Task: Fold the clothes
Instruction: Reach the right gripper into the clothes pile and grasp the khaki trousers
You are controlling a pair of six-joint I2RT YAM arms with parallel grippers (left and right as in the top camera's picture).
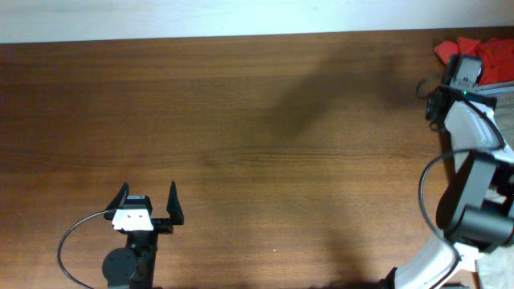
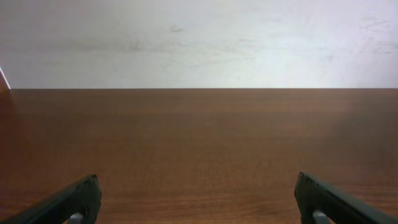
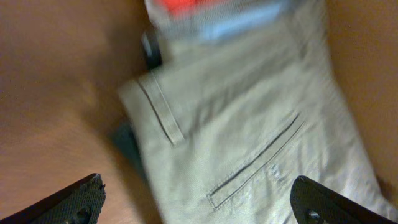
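Note:
A pile of clothes sits at the table's far right edge. In the overhead view a red garment point(image 1: 482, 50) shows at the top right, with grey cloth point(image 1: 504, 120) under the right arm. In the right wrist view a beige pair of trousers point(image 3: 249, 137) with a welt pocket fills the frame, red and light blue cloth point(image 3: 205, 12) beyond it. My right gripper point(image 3: 196, 202) is open, its fingers apart above the trousers, holding nothing. My left gripper point(image 1: 147, 205) is open and empty over bare wood at the front left; it also shows in the left wrist view point(image 2: 198, 199).
The brown wooden table point(image 1: 241, 120) spans the view, with a white wall point(image 2: 199, 37) beyond its far edge. The right arm's links and cable point(image 1: 474, 201) stand along the right side. A dark object point(image 3: 152, 50) lies by the trousers' edge.

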